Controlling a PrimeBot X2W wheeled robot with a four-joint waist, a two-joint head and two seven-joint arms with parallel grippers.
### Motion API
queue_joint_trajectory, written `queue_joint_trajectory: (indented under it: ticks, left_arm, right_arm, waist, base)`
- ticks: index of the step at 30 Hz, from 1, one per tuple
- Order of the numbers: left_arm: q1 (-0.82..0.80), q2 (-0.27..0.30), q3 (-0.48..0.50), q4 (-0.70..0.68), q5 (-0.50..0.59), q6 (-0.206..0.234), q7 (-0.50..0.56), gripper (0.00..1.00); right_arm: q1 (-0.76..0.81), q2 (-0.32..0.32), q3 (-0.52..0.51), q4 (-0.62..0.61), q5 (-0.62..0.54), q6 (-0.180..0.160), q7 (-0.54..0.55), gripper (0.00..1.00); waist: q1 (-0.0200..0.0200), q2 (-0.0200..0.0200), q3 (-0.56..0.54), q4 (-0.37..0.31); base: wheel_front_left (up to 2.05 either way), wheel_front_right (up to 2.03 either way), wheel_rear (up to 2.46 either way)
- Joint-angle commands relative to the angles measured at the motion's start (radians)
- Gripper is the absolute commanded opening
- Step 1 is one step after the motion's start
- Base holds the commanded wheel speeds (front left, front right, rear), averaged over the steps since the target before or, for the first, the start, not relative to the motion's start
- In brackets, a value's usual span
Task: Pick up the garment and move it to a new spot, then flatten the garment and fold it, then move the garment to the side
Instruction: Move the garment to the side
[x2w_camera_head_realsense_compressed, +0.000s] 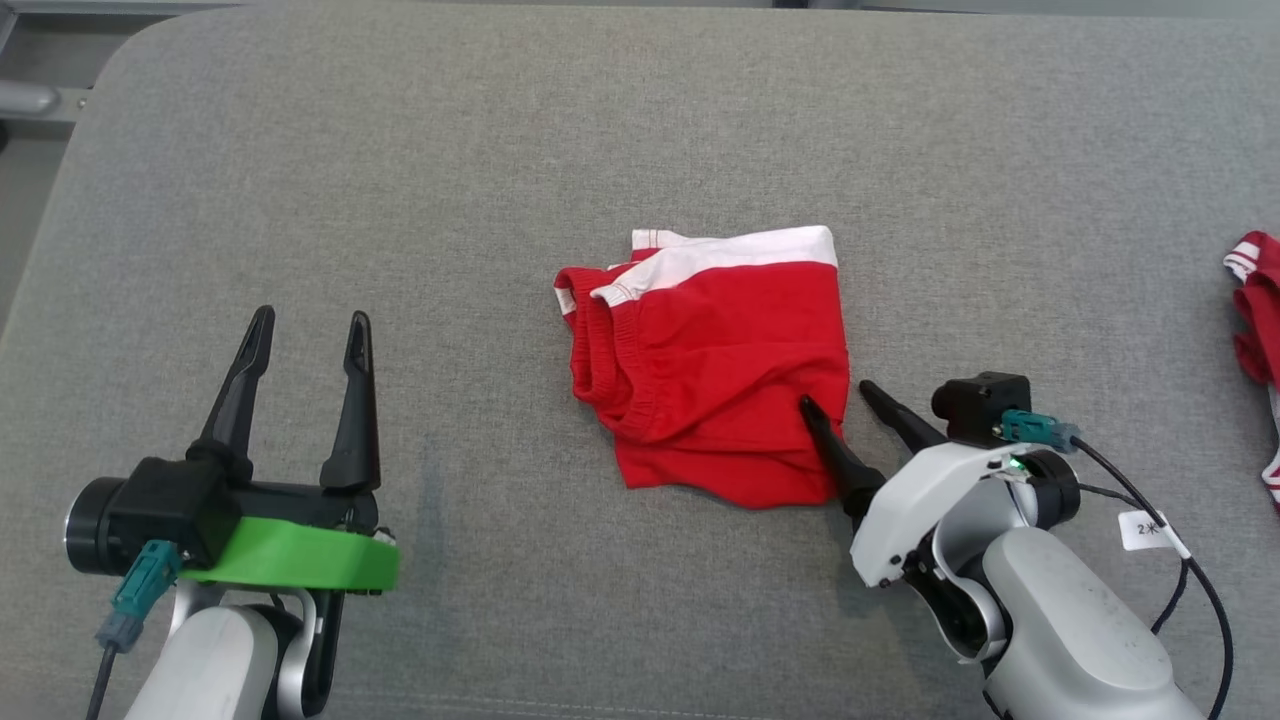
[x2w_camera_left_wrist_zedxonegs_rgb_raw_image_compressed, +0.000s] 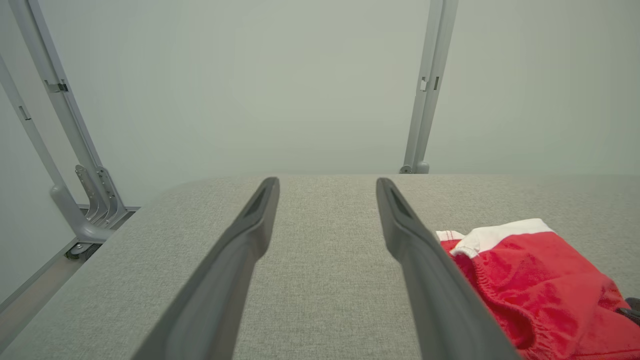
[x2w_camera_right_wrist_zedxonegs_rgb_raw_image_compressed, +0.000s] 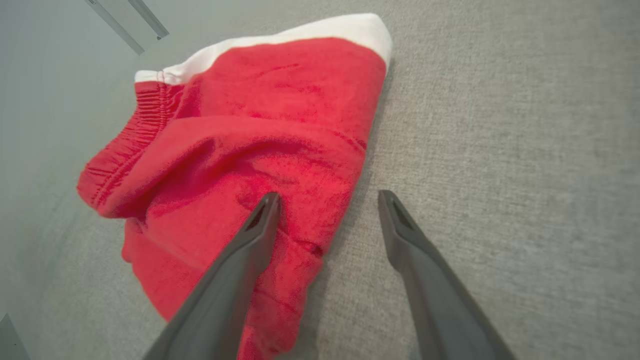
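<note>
A folded red garment (x2w_camera_head_realsense_compressed: 715, 365) with a white band along its far edge lies in the middle of the grey table (x2w_camera_head_realsense_compressed: 500, 150). My right gripper (x2w_camera_head_realsense_compressed: 836, 395) is open at the garment's near right corner: one finger lies over the red cloth (x2w_camera_right_wrist_zedxonegs_rgb_raw_image_compressed: 260, 150), the other over bare table just beside its edge. My left gripper (x2w_camera_head_realsense_compressed: 305, 328) stands open well to the left, nothing between its fingers; the garment (x2w_camera_left_wrist_zedxonegs_rgb_raw_image_compressed: 540, 285) lies to the right of its fingers (x2w_camera_left_wrist_zedxonegs_rgb_raw_image_compressed: 425, 270).
A second red and white cloth (x2w_camera_head_realsense_compressed: 1258, 320) lies at the table's right edge. Grey metal frame posts (x2w_camera_left_wrist_zedxonegs_rgb_raw_image_compressed: 425, 85) stand behind the table's far edge against a pale wall. The table's left side is bare grey fabric.
</note>
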Motion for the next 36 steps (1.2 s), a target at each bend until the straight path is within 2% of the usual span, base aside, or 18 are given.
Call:
queue_joint_trajectory:
  ticks: [1,7,8,10,11,20,29,36]
  left_arm:
    - [-0.021,-0.006,0.001,0.011,0.004,-0.005,-0.008,1.00]
    - [-0.032,-0.012,0.001,0.026,0.004,-0.010,-0.013,1.00]
    - [-0.032,-0.012,0.001,0.029,0.004,-0.011,-0.015,1.00]
    - [-0.033,-0.014,0.002,0.032,0.005,-0.012,-0.017,1.00]
    - [-0.033,-0.013,0.003,0.034,0.006,-0.012,-0.018,1.00]
    - [-0.020,0.004,0.017,0.020,0.011,0.001,-0.018,1.00]
    - [-0.022,0.044,0.036,-0.046,0.020,0.020,0.010,1.00]
    - [-0.067,0.070,0.031,-0.100,0.038,0.019,0.044,1.00]
  right_arm:
    - [-0.031,0.001,0.025,0.034,0.028,0.000,0.017,1.00]
    - [-0.056,0.005,0.096,0.107,0.093,0.000,0.074,1.00]
    - [-0.059,0.003,0.109,0.114,0.100,0.000,0.079,0.80]
    - [-0.065,-0.003,0.131,0.123,0.120,0.000,0.086,0.11]
    - [-0.067,-0.007,0.142,0.126,0.128,0.000,0.089,0.00]
    - [-0.103,-0.069,0.200,0.087,0.162,-0.001,0.054,0.00]
    - [-0.074,-0.176,0.188,0.017,0.151,-0.001,0.056,0.00]
    - [-0.133,-0.243,0.203,-0.044,0.141,-0.001,0.090,0.00]
  waist:
    - [0.0000,0.0000,0.017,0.013]
    - [0.0000,0.0000,0.021,0.009]
    - [0.0000,0.0000,0.020,0.008]
    - [0.0000,0.0000,0.019,0.005]
    - [0.0000,0.0000,0.018,0.002]
    - [0.0000,0.0000,0.015,-0.060]
    - [0.0000,0.0000,0.054,-0.220]
    - [0.0000,0.0000,0.124,-0.335]
  base:
    - [0.00,0.00,0.00]
    - [0.00,0.00,0.00]
    - [0.00,0.00,0.00]
    - [0.00,0.00,0.00]
    - [0.00,0.00,0.00]
    - [0.00,0.00,0.00]
    - [0.00,0.00,0.00]
    - [0.00,0.00,0.00]
